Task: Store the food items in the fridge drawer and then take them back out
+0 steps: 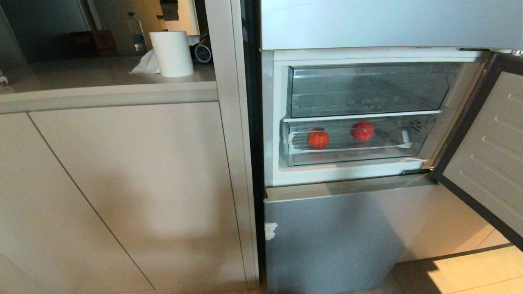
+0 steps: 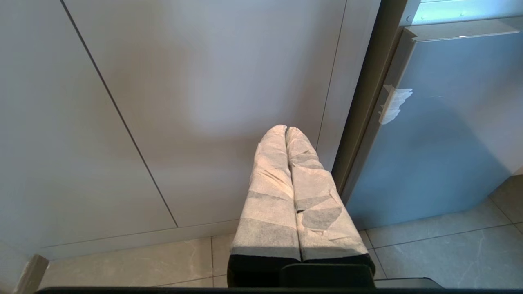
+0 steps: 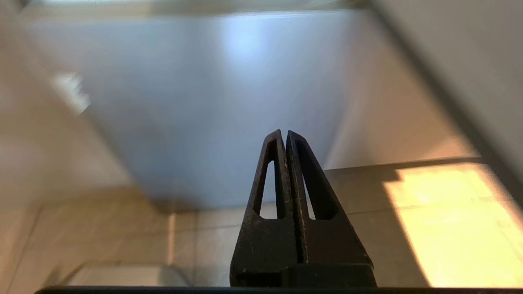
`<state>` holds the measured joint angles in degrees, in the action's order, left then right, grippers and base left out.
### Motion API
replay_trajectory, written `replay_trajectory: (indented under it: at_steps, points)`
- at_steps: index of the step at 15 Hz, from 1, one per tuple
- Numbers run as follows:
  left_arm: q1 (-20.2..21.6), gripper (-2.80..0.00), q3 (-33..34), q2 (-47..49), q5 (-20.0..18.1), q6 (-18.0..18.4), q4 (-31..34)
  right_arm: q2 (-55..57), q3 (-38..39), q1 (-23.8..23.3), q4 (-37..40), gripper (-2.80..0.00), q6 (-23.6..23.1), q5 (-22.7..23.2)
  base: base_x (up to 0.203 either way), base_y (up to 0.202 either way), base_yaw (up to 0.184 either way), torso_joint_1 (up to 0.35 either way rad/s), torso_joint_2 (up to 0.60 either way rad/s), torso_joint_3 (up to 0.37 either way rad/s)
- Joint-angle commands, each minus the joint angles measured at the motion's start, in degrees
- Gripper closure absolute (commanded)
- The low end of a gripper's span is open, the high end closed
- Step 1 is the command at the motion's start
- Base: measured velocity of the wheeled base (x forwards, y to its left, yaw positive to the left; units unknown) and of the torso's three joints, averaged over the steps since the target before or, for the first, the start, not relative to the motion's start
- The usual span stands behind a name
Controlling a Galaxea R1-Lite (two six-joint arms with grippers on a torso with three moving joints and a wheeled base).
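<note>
Fridge door (image 1: pixel 486 163) cut off at the right edge

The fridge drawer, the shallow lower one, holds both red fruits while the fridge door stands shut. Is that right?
Not quite. The head view shows the fridge door swung open to the right. Both fruits do sit in the shallow fridge drawer.

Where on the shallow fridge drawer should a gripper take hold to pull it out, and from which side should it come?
Grip the shallow drawer at the white-edged top lip of its front wall, near the middle, coming straight in from the front through the open door. That lip runs level across the full width, and a central pull should keep the drawer from skewing. The taller drawer above probably rules out coming from overhead.
</note>
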<state>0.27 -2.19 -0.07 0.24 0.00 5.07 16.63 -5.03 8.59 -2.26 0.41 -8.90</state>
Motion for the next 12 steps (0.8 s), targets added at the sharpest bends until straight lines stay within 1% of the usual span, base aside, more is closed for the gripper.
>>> replay_trajectory:
  at_steps: [1, 3, 5, 7, 11, 12]
  points:
    - [0.08, 0.0, 0.0, -0.01, 0.02, 0.0, 0.03, -0.03, 4.25, -3.22, -2.8, 0.0, -0.64, 6.1, 0.0, 0.0, 0.0, 0.0, 0.0, 0.0]
    - [0.0, 0.0, 0.0, -0.01, 0.02, 0.0, 0.03, -4.05, 4.8, -5.94, -0.79, 0.0, -2.56, 8.82, 0.0, 0.0, 0.0, 0.0, 0.0, 0.0]
    - [0.0, 0.0, 0.0, -0.01, 0.02, 0.0, 0.03, -11.1, 4.65, -7.42, 2.23, 0.0, -4.7, 9.52, 0.0, 0.0, 0.0, 0.0, 0.0, 0.0]
    - [0.0, 0.0, 0.0, -0.01, 0.02, 0.0, 0.03, -16.6, 4.32, -8.05, 3.94, 0.0, -5.57, 9.65, 0.0, 0.0, 0.0, 0.0, 0.0, 0.0]
    - [0.0, 0.0, 0.0, -0.01, 0.02, 0.0, 0.03, -16.54, 3.54, -8.41, 6.39, 0.0, -5.96, 10.3, 0.0, 0.0, 0.0, 0.0, 0.0, 0.0]
    - [0.03, 0.0, 0.0, -0.01, 0.0, 0.0, 0.03, -16.54, 3.71, -8.41, 6.04, 0.0, -5.44, 10.0, 0.0, 0.0, 0.0, 0.0, 0.0, 0.0]
